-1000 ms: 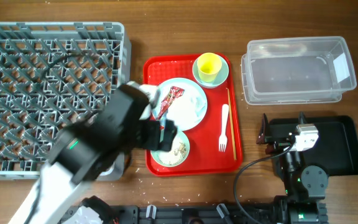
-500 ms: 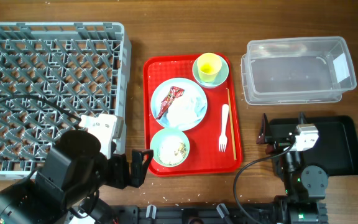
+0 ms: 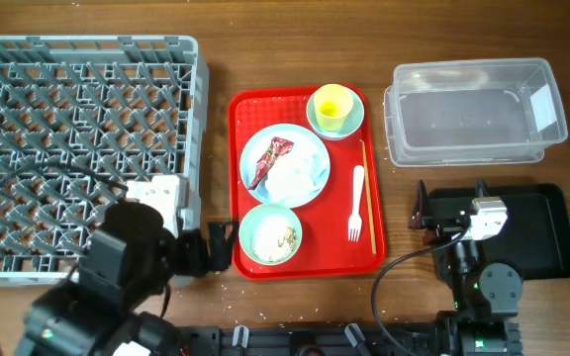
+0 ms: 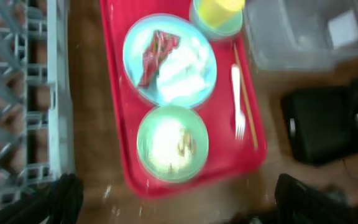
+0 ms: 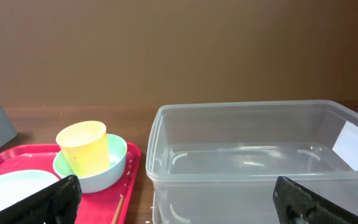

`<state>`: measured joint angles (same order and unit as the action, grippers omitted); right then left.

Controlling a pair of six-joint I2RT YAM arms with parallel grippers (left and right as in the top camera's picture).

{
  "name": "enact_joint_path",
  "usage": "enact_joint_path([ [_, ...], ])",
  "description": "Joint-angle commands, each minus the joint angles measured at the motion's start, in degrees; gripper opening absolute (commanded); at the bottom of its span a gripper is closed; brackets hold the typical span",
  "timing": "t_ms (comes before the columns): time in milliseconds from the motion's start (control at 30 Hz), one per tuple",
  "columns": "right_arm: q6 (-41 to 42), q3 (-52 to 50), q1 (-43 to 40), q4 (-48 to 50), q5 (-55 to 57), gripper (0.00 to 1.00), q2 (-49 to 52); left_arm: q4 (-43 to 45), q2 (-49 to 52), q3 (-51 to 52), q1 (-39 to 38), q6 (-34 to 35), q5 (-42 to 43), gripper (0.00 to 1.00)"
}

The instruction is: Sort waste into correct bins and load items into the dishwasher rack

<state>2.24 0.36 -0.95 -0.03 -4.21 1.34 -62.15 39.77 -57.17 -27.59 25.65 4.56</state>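
The grey dishwasher rack (image 3: 77, 148) fills the left. On the red serving tray (image 3: 310, 259) a light-blue plate (image 3: 310, 148) holds the red snack wrapper (image 3: 268, 160) and white napkin (image 3: 295, 176). A green bowl (image 3: 270, 235) holds rice scraps. The yellow cup (image 3: 332, 104) stands in the second bowl (image 3: 349, 124). The fork (image 3: 356, 203) and wooden stick (image 3: 366, 193) lie at the tray's right. My left gripper (image 3: 221, 247) is open and empty beside the tray's front-left edge; its view shows the plate (image 4: 169, 59) and bowl (image 4: 171, 143) below. My right gripper (image 3: 450, 198) is open, facing the clear tub (image 5: 253, 155).
The clear tub (image 3: 473, 111) stands at the back right. The black tray (image 3: 537, 232) lies in front of it, partly under my right arm. The rack's right wall (image 4: 58, 93) is close to the red tray's left rim. Crumbs dot the table near the front edge.
My left arm has pulled back from over the plate to the front left. It took nothing. The right arm has not moved.
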Motion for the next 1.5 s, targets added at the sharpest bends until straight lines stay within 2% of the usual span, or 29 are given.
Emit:
enact_joint_path([
  [0, -0.74, -0.07, 0.11, 0.09, 0.79, 1.0, 0.04, 10.58, -7.04, 13.38, 5.27, 0.13, 0.35, 1.0],
  [100, -0.72, -0.07, 0.11, 0.11, 0.79, 1.0, 0.04, 17.35, -12.74, 21.29, 7.3, 0.35, 1.01, 1.0],
  [300, -0.72, -0.07, 0.11, 0.09, 0.79, 1.0, 0.04, 14.14, -23.17, 24.35, 18.32, 0.07, 2.49, 1.0],
  [333, -0.72, -0.07, 0.11, 0.09, 0.79, 1.0, 0.04, 14.14, -24.04, 24.39, 19.26, -1.27, 2.47, 1.0],
  [400, -0.74, -0.07, 0.11, 0.11, 0.79, 1.0, 0.04, 14.58, -26.91, 25.11, 20.22, -9.07, 2.47, 1.0],
  [467, -0.72, -0.07, 0.11, 0.11, 0.79, 1.0, 0.04, 15.52, -29.18, 26.58, 20.85, -12.68, 2.43, 1.0],
  [533, -0.72, -0.07, 0.11, 0.11, 0.76, 1.0, 0.04, 18.36, -31.74, 29.4, 22.1, -13.49, 2.43, 1.0],
  [833, -0.74, -0.07, 0.11, 0.09, 0.79, 1.0, 0.04, 40.72, -37.07, 43.67, 22.75, -13.49, 2.45, 1.0],
  [1033, -0.72, -0.07, 0.11, 0.09, 0.79, 1.0, 0.04, 52.0, -39.58, 51.17, 24.87, -13.68, 4.02, 1.0],
  [1167, -0.72, -0.07, 0.11, 0.09, 0.79, 1.0, 0.04, 59.45, -39.58, 54.8, 27.21, -19.96, 11.08, 1.0],
  [1467, -0.72, -0.07, 0.11, 0.09, 0.79, 1.0, 0.04, 58.53, -39.6, 56.83, 27.61, -20.92, 3.72, 1.0],
])
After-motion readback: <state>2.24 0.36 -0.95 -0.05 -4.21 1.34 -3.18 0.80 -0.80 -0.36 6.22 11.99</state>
